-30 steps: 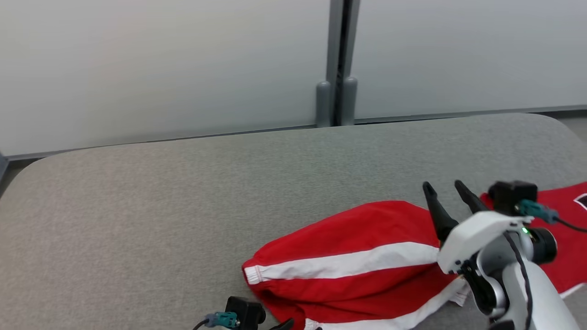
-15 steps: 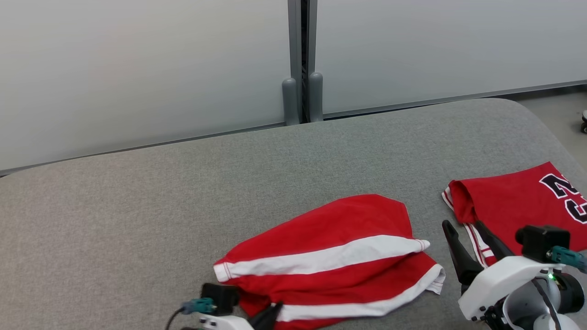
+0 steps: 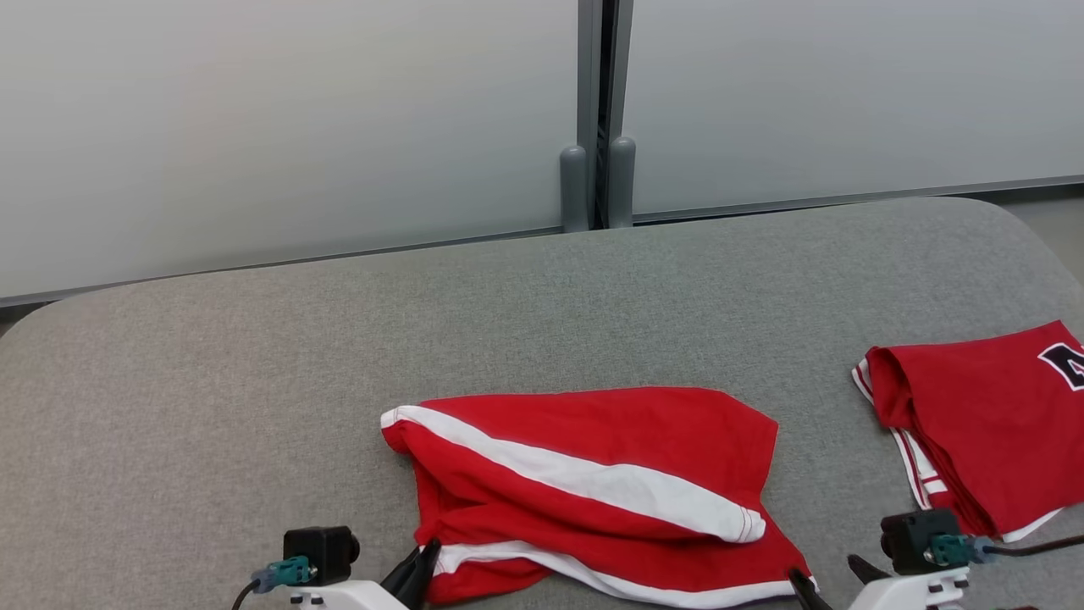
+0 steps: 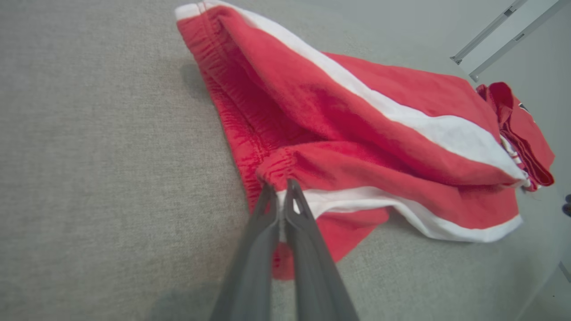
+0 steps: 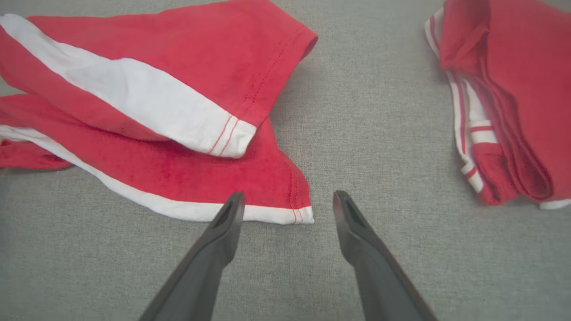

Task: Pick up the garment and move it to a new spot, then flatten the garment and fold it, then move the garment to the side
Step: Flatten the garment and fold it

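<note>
A pair of red shorts [image 3: 593, 474] with white side stripes lies rumpled on a grey padded table [image 3: 254, 356], at the side nearest the robot. The left gripper [image 4: 281, 189] has its fingers pressed together, pinching the elastic waistband. The right gripper [image 5: 287, 205] points at the hem corner, fingers spread wide and holding nothing. A folded red jersey [image 3: 974, 415] lies apart, to the right.
</note>
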### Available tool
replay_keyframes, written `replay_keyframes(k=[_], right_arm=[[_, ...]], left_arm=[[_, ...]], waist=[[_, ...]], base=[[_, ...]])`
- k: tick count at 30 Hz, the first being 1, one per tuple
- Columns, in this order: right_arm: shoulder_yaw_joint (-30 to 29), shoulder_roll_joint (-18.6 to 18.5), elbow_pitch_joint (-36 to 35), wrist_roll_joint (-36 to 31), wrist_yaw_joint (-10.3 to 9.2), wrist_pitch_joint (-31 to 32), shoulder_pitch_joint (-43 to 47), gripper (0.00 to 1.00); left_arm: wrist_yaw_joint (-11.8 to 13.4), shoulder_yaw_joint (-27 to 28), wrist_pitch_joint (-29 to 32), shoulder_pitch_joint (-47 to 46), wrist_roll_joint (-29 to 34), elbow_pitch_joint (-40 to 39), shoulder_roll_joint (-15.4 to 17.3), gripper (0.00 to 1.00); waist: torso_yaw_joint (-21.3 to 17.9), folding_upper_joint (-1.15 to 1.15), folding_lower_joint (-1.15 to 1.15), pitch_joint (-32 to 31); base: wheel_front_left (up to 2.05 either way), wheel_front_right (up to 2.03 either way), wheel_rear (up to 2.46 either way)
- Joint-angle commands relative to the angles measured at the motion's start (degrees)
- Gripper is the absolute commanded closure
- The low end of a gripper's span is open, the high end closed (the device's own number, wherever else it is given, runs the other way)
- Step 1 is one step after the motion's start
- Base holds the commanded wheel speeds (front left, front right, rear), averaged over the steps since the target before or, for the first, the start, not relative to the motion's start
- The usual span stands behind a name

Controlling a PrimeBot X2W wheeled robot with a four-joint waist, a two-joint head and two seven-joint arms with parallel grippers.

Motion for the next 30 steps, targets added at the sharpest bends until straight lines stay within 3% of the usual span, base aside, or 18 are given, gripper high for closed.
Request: replay_keyframes(k=[1,7,12,18,19,20,21,24,25,30], right_arm=[[-0.5,-0.3,-1.4,-0.4,0.01,1.2,1.2,0.00],[-4.1,0.0,-1.6,-2.9,0.01,2.0,2.1,0.00],[-5.1,0.2,4.1,-2.3,0.02,0.5,-1.2,0.00],[-2.4,0.2,11.0,-0.6,0.01,0.5,-4.6,0.00],[-2.0,0.1,11.6,-0.2,0.01,0.5,-4.7,0.05],[-1.8,0.1,12.3,0.0,0.01,0.8,-4.8,0.20],[-1.5,0.2,12.7,0.2,0.01,1.1,-4.8,0.26],[-1.3,0.2,13.3,0.9,0.01,1.8,-4.5,0.35],[-1.1,0.2,13.5,0.9,0.01,2.0,-4.5,0.53],[-0.2,0.2,13.8,0.5,0.01,1.3,-5.6,0.64]], left_arm=[[0.3,0.3,-0.4,0.4,-0.2,-0.2,0.4,1.00],[0.5,0.6,-0.9,0.9,-0.7,-0.7,0.2,1.00],[0.1,0.5,-1.0,-0.3,-0.5,-1.0,0.0,1.00],[-0.3,0.1,-0.6,-1.2,-0.3,-0.8,-0.1,1.00],[-0.3,0.1,-0.7,-1.2,-0.4,-0.8,-0.1,1.00],[-0.3,0.1,-0.8,-1.2,-0.5,-0.8,-0.1,1.00],[-0.3,0.1,-0.7,-1.2,-0.5,-0.8,0.0,1.00],[-0.3,0.1,-0.7,-1.4,-0.7,-0.9,0.0,1.00],[-0.3,0.2,-0.8,-1.4,-0.8,-0.9,0.0,1.00],[-0.3,0.3,-1.0,-1.5,-1.0,-1.0,0.1,1.00]], waist=[[0.2,0.00,0.00,0.2],[0.2,0.00,0.00,0.9],[0.4,0.00,0.00,1.9],[1.3,0.00,0.00,2.6],[1.3,0.00,0.00,2.7],[1.4,0.00,0.00,2.7],[1.4,0.00,0.00,2.8],[1.5,0.00,0.00,2.8],[1.5,0.00,0.00,2.9],[1.2,0.00,0.00,3.0]], base=[[0.00,0.00,0.00],[0.00,0.00,0.00],[0.00,0.00,0.00],[0.00,0.00,0.00],[0.00,0.00,0.00],[0.00,0.00,0.00],[0.00,0.00,0.00],[0.00,0.00,0.00],[0.00,0.00,0.00],[0.00,0.00,0.00]])
